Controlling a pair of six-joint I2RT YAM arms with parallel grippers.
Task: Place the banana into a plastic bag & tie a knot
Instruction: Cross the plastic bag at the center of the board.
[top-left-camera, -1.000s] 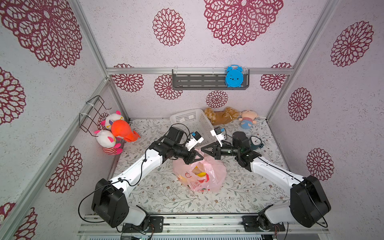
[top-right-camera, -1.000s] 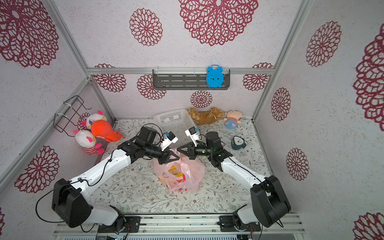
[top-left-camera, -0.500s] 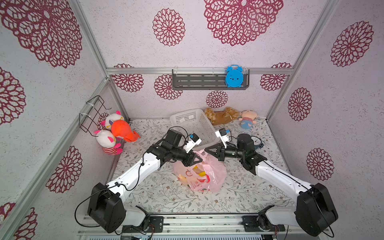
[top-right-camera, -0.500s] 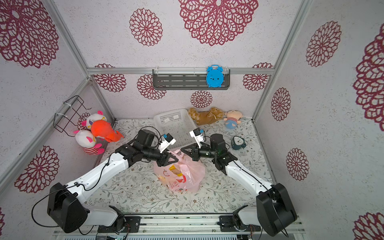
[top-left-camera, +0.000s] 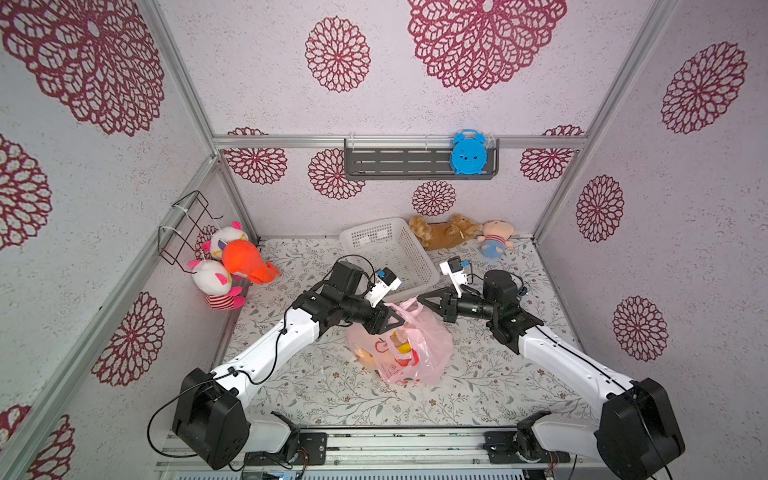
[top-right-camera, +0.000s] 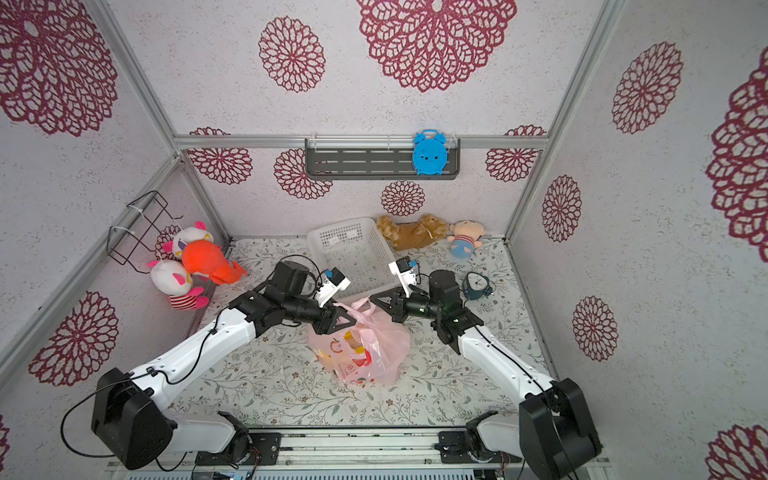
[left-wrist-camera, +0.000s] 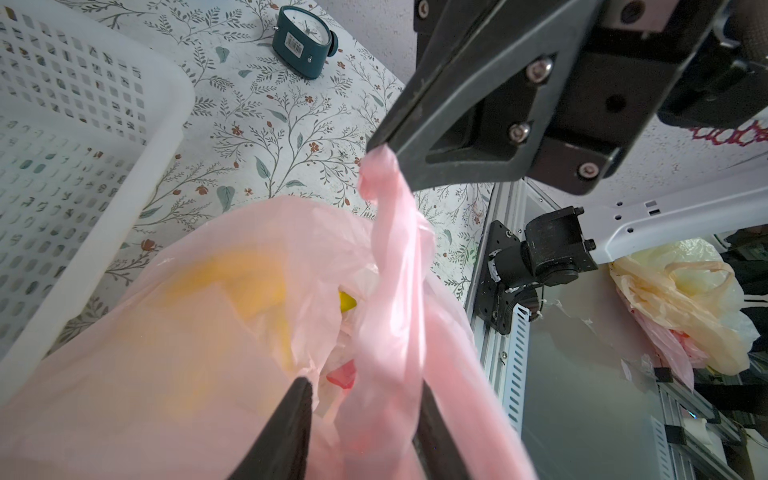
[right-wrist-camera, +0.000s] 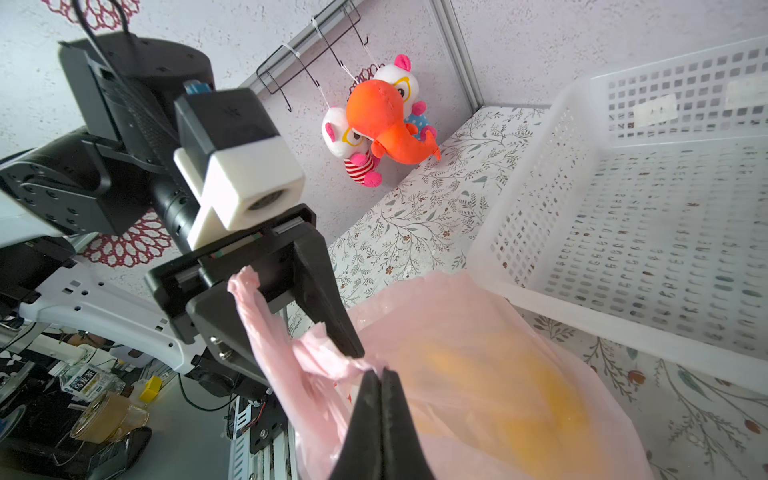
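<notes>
The pink plastic bag (top-left-camera: 419, 353) (top-right-camera: 382, 349) lies on the floral table between my arms. The yellow banana (top-left-camera: 401, 347) (left-wrist-camera: 249, 274) (right-wrist-camera: 498, 374) shows through its film. My right gripper (top-left-camera: 419, 297) (top-right-camera: 372, 298) (right-wrist-camera: 380, 372) is shut on the tip of one pink handle strip (left-wrist-camera: 386, 195), holding it up. My left gripper (top-left-camera: 399, 323) (top-right-camera: 353, 322) (left-wrist-camera: 363, 382) is open, its fingers apart with a handle strip (right-wrist-camera: 266, 332) running loosely between them. No knot is in view.
A white mesh basket (top-left-camera: 415, 257) stands just behind both grippers. A teal clock (top-right-camera: 478, 284) (left-wrist-camera: 305, 39) sits beside my right arm. Plush toys (top-left-camera: 237, 266) hang at the left wall. A brown bear (top-left-camera: 440, 230) and a doll (top-left-camera: 494, 241) lie at the back.
My left jaws have spread apart around the handle strip. My right gripper has drawn a little to the right, still pinching its handle.
</notes>
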